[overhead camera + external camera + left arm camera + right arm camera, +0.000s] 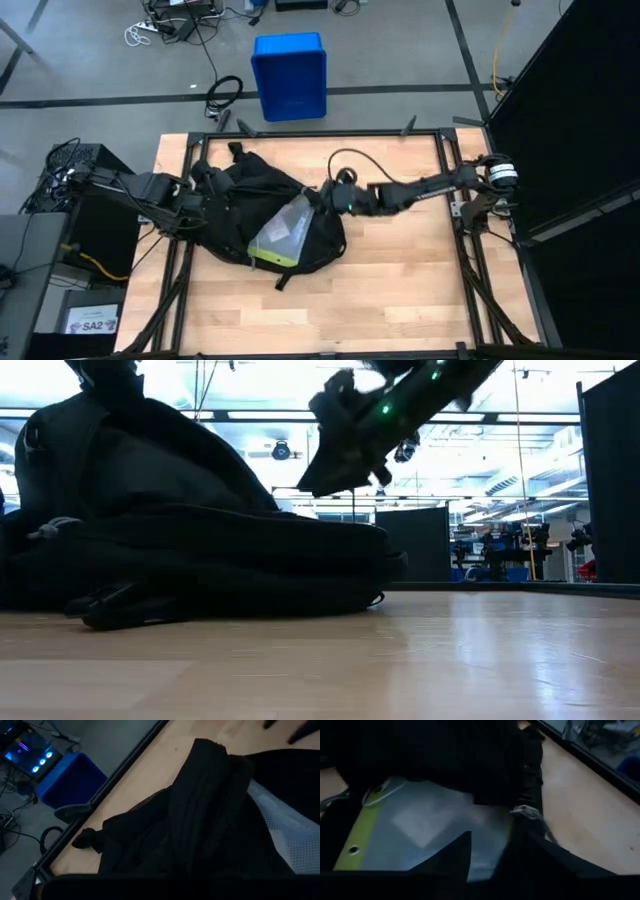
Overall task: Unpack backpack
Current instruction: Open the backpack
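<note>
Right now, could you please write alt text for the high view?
A black backpack lies on a wooden table, a translucent pouch with a yellow-green edge showing at its opening. The right end effector hovers there; the left end effector is at the bag's other side.

I count one backpack (pixel 235 205) and one clear pouch (pixel 282 232) with a yellow-green edge. Beyond my table sits one blue bin (pixel 289 75).

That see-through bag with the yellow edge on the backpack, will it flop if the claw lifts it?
Probably yes. The see-through bag looks thin and lies draped over the backpack, so it likely sags. Its mesh-textured plastic may slip between the right claw fingers.
</note>
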